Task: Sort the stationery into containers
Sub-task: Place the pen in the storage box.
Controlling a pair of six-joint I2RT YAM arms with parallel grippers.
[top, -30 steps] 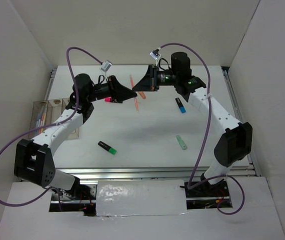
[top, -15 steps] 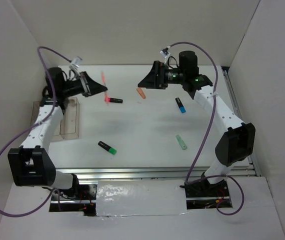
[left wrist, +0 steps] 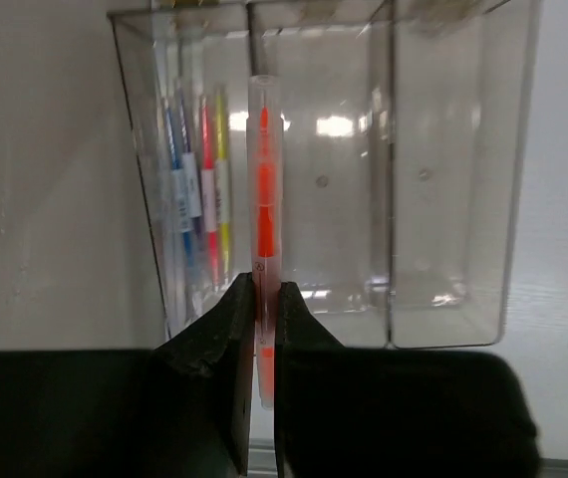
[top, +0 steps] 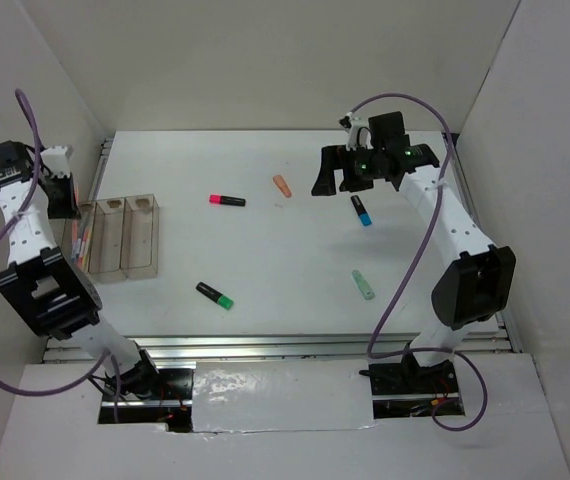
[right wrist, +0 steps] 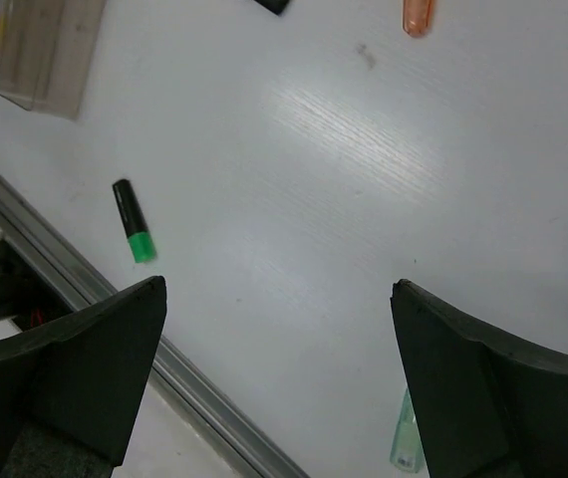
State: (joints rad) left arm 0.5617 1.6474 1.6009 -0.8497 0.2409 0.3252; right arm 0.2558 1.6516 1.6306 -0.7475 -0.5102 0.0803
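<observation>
Step in hand, as I judge it: delivery of one pen to the bins, release not yet made.

- Left claw [left wrist: 262, 329]: closed narrow on the lower part of the red pen [left wrist: 262, 179]. The arm is swung out to the far left of the bench [top: 285, 250], beside the bins [top: 140, 240].
- Red pen: thin, with a clear barrel and an orange-red core. It is held straight and points out from the claw across the bins. In the wrist view it runs along the wall between the leftmost and middle compartments. I cannot tell which of the two it hangs over.
- Bins: three clear compartments in a row. The leftmost holds thin pens [left wrist: 204, 189] in blue, red and yellow. The other two look bare.
- Right claw [right wrist: 279, 289]: jaws wide and holding nothing, hovering above the bench near the blue highlighter [top: 362, 210].
- Loose on the bench: pink highlighter [top: 227, 200], orange stub [top: 282, 185], mint highlighter [top: 364, 285], black-green highlighter [top: 215, 295] and the blue one.

Next move, my reading: shift the pen towards the leftmost compartment so it joins the other pens. The tip should clear the dividing wall before I open the claw. The barrel is slim and smooth, so it may slide or bounce off the rim.
</observation>
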